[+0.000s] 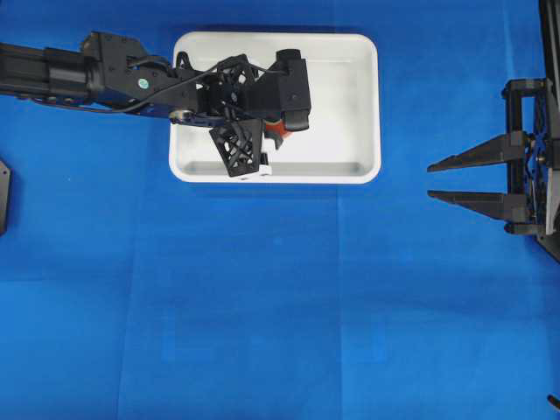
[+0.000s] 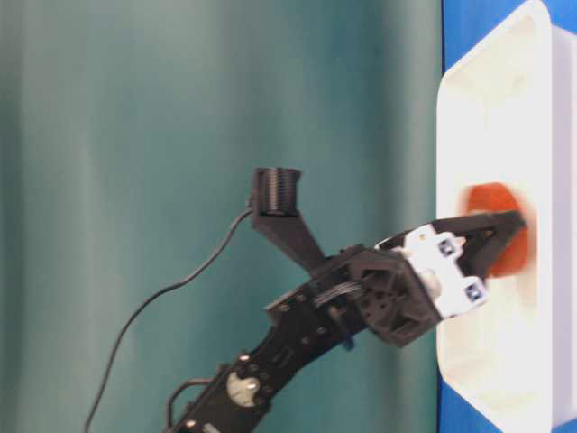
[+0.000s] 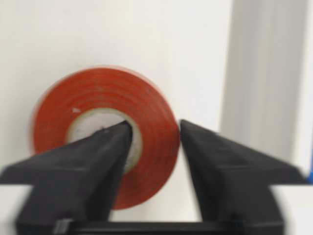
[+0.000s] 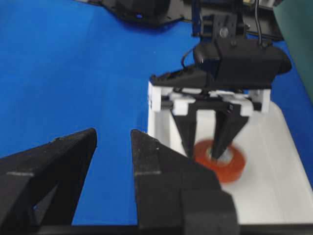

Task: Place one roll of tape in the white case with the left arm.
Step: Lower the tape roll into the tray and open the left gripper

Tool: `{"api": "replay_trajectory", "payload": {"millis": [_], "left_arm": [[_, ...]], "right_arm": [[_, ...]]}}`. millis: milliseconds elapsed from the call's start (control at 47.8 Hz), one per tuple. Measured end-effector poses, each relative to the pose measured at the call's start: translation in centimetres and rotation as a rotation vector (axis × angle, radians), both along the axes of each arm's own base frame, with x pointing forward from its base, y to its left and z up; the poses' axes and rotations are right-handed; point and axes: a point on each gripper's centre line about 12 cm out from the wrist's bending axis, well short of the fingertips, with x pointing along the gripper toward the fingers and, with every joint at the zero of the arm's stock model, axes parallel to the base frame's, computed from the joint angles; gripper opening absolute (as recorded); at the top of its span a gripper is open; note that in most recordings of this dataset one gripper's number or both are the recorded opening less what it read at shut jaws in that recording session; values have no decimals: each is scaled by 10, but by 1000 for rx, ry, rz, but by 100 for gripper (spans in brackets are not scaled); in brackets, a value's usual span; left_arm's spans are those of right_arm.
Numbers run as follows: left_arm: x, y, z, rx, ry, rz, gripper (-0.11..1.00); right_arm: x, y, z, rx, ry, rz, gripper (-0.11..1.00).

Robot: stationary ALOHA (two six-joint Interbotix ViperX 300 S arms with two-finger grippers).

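The orange-red roll of tape (image 3: 151, 112) with a pale core lies flat at the floor of the white case (image 1: 367, 105). My left gripper (image 3: 155, 128) points down into the case and pinches the ring's wall, one finger in the core and one at the outer edge. In the overhead view only a sliver of tape (image 1: 277, 133) shows beside the left gripper (image 1: 269, 125). The right wrist view shows the tape (image 4: 230, 166) under those fingers. My right gripper (image 1: 430, 180) is open and empty, well to the right of the case.
The case stands on a blue cloth (image 1: 280, 306) at the back middle. The left arm (image 1: 114, 79) reaches in from the far left over the case's left half. The right arm's base (image 1: 534, 157) is at the right edge.
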Motion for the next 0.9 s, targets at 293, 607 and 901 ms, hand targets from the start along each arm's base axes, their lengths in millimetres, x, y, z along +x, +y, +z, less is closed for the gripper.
{"api": "replay_trajectory", "payload": {"millis": [293,607,901], "left_arm": [[-4,11,-8,-5,2,30,70],[-19,2,48,12,-62,22,70],[-48,-40,134,40,-279,-59,70]], "right_arm": [[0,0,-1,0,5,0,-11],[0,0,-1,2,5,0,-11],[0,0,0,2,2,0,-11]]}}
